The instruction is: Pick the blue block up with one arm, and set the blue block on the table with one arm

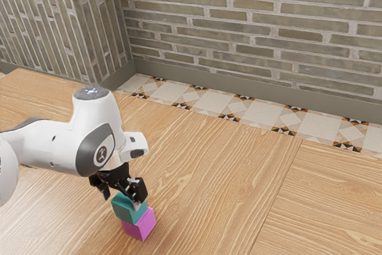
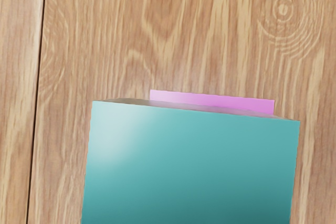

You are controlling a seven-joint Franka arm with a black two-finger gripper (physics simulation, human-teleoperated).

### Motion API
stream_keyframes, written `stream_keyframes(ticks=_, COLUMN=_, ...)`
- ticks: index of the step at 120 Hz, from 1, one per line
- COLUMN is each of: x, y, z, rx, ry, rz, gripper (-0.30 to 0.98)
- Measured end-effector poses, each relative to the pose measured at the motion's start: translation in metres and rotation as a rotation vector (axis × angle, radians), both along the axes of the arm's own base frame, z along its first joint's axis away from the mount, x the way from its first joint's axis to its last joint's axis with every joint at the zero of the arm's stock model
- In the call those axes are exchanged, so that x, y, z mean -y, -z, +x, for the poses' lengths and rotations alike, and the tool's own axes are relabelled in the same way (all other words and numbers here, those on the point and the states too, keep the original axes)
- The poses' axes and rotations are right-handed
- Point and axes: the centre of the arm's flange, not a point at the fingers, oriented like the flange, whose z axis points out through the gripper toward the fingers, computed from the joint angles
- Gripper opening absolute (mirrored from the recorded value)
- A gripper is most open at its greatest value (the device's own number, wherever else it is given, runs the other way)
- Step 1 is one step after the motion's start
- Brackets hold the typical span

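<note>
Evidently the wooden table is bearing the whole job, with the white arm reaching over it from the exterior view's left. Beneath the hand, the blue block — rather teal in this light — is sitting on top of the magenta block, not directly on the table. The step now seems to be taking hold of the upper block, and doing it well is calling for a straight, slow descent, with the gripper centring itself over the block and keeping square to its sides. The wrist view is showing the teal top looming close, a strip of magenta peeping past one edge, so the two blocks are probably not lining up perfectly. Going too deep would be risking a pinch on the lower block as well; closing off-centre could be nudging the stack over. Once gripped, the block is wanting a clean upward lift before any sideways travel, then a gentle lowering onto bare wood.

As for the hand, its black fingers are standing wide apart around the block's upper end — apparently clamping nothing, though whether one is brushing a side is staying unclear.
</note>
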Motion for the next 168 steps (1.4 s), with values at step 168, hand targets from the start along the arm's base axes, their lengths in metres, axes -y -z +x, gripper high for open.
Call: stream_keyframes(ticks=168, x=0.006, y=-0.013, z=0.022, rx=0.089, ry=0.067, rz=-0.02, gripper=0.38)
